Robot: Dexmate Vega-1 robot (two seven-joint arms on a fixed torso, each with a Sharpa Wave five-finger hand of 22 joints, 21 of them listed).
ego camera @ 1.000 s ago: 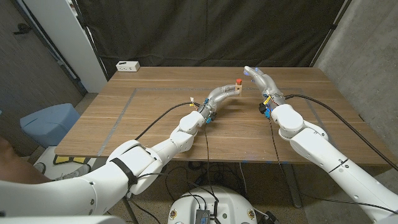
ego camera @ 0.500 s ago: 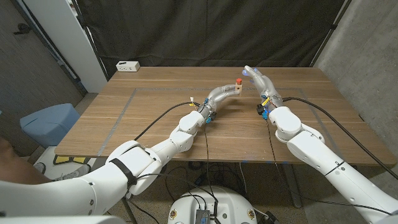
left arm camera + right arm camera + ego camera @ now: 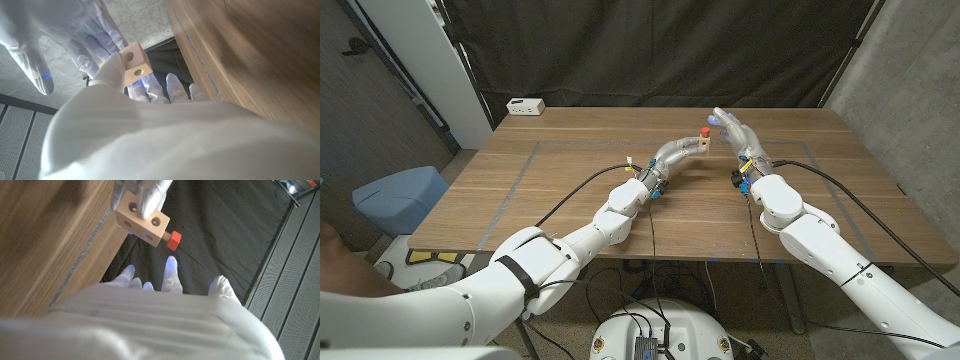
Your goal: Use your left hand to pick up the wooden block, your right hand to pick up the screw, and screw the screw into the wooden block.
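Left hand (image 3: 682,150) holds the wooden block (image 3: 702,143) lifted clear of the table (image 3: 570,180), over its far half. In the right wrist view the fingers (image 3: 145,197) pinch the block (image 3: 142,217) from one side, leaving its holed faces and the screw end open, likely so the other hand can get at the head.

The screw (image 3: 705,130) is already seated in the block: its red head (image 3: 173,240) stands off one block face on a short shank, so it looks partly driven rather than home, though the thread is too small to judge.

Right hand (image 3: 735,128) is just beside the block on the screw's side, fingers spread and holding nothing; its fingertips (image 3: 171,270) point toward the red head with a gap between. Read as a release between turns, or the job near done.

Around the block: a white power strip (image 3: 525,105) well apart at the table's far left corner; a blue bin (image 3: 400,198) off the table's left edge. Nothing stands between the right hand and the screw head. Black cables trail along both arms, behind the hands.
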